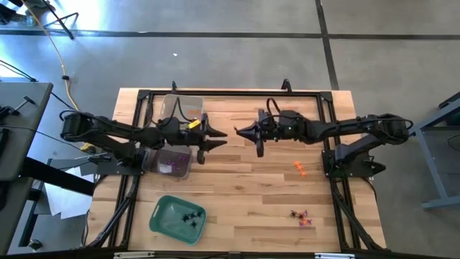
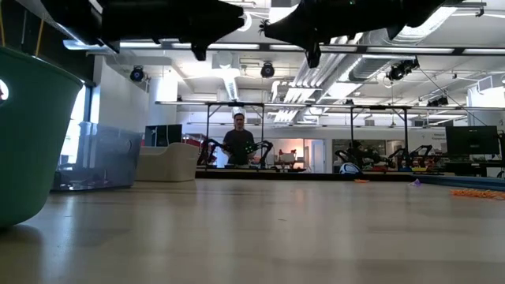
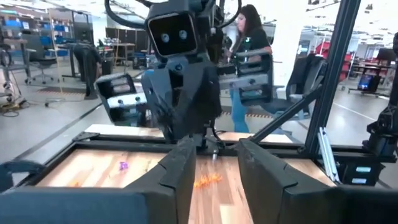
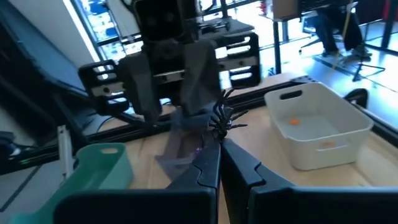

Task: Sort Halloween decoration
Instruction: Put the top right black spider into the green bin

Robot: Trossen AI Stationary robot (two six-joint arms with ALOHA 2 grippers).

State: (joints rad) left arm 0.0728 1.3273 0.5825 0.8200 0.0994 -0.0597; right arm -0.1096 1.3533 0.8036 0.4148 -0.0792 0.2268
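Jaws of right gripper (image 4: pixel 219 138) pinching black spider (image 4: pixel 221 119) — hidden overhead, left gripper (image 3: pixel 214 163) narrowly parted

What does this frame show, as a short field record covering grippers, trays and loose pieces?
left gripper: open, empty, raised over the table's middle
right gripper: shut on a black spider, raised, facing the left gripper
green tray: on the left arm's side, holds black spiders
clear tray: under the left arm, holds purple pieces
second clear tray: holds orange pieces
orange pieces: loose on the right arm's side
mixed pile: loose, unsorted
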